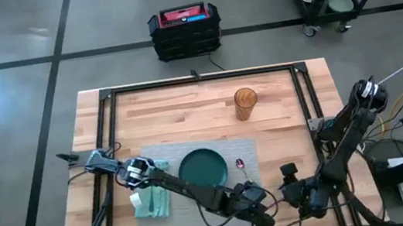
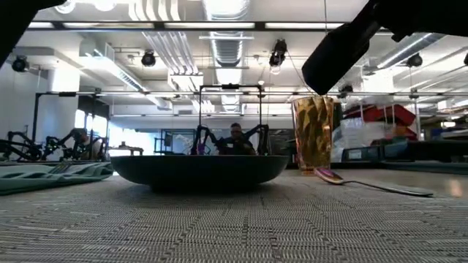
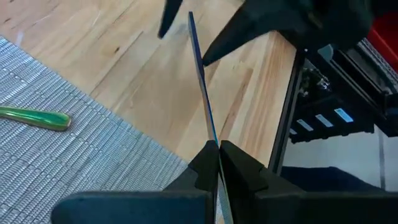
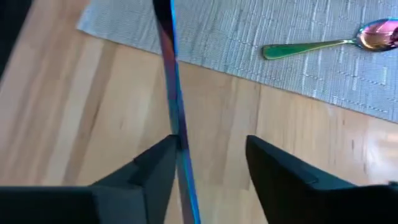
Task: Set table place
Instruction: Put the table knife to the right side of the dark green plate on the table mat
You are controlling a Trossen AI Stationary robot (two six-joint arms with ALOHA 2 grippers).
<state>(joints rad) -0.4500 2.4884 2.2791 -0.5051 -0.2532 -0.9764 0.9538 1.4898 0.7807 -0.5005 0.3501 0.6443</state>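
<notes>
A thin blue-sheened piece of cutlery [image 3: 200,74], seen edge-on, hangs over the bare wood near the table's [image 1: 276,87] front edge, right of the grey placemat [image 1: 164,153]. My left gripper [image 3: 217,152] is shut on it. My right gripper [image 4: 208,149] is open, one finger on either side of the cutlery's other end. On the placemat rest a dark green plate [image 1: 202,167] and a spoon [image 4: 329,42] with a green handle. A teal napkin [image 1: 150,199] lies at the placemat's left. My left gripper pinches one end of the cutlery [image 3: 211,142] between its two fingers. The piece runs straight on ahead of the fingers toward my right gripper [image 3: 205,31] and is clear of the table. My right gripper: the cutlery [image 4: 177,127] passes close by the inner side of one finger [image 4: 158,163]; whether they touch I cannot tell.
An amber glass [image 1: 245,103] stands on the wood beyond the placemat, at the far right. The black frame rail [image 3: 286,118] runs along the table's right side near both grippers. Bare wood lies between the placemat and that rail.
</notes>
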